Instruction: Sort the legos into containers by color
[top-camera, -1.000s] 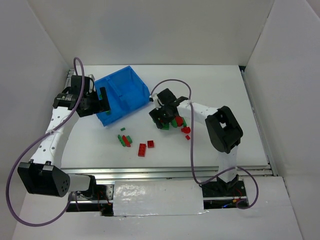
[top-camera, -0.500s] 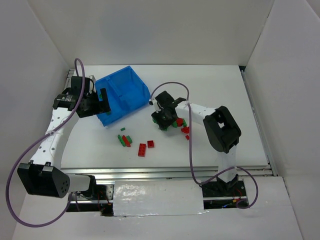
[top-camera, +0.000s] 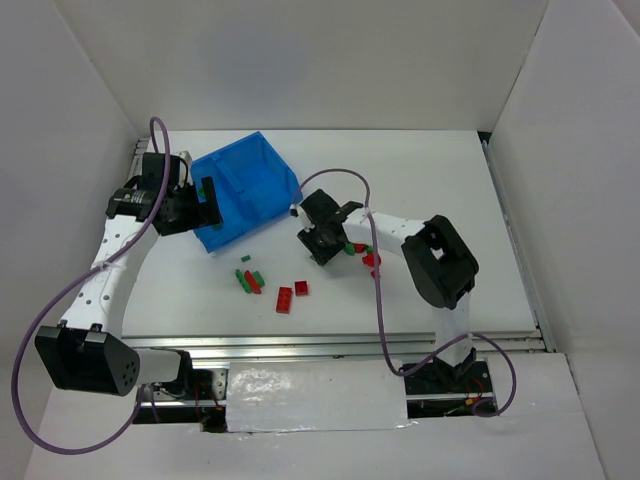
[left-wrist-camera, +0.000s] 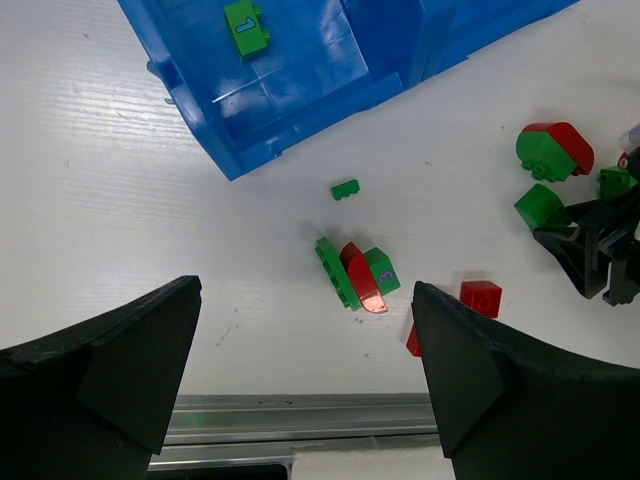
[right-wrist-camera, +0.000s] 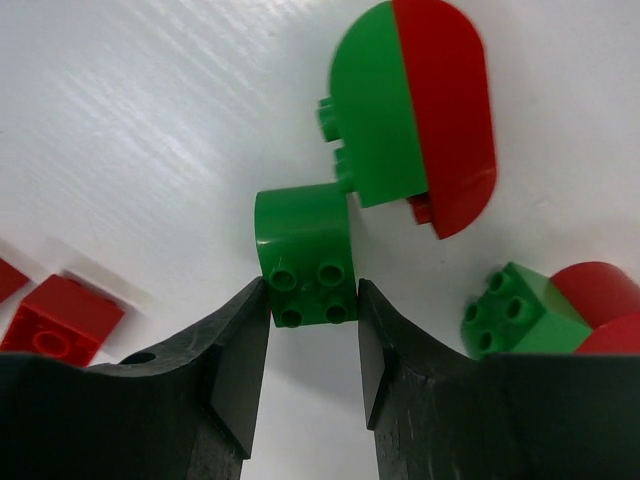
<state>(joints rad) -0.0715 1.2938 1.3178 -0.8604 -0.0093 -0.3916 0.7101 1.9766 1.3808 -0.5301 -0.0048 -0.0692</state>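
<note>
On the bench (right-wrist-camera: 150, 110), right gripper (right-wrist-camera: 308, 300) clamped on a green brick (right-wrist-camera: 303, 240); left gripper (left-wrist-camera: 305, 310) hangs wide apart at the left edge of the bin (left-wrist-camera: 300, 95)

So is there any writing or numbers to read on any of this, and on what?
"1": on the flat green brick inside the blue bin.
"3": on the green cube beside a red rounded brick, outside the bin.
Nothing else is readable.
</note>
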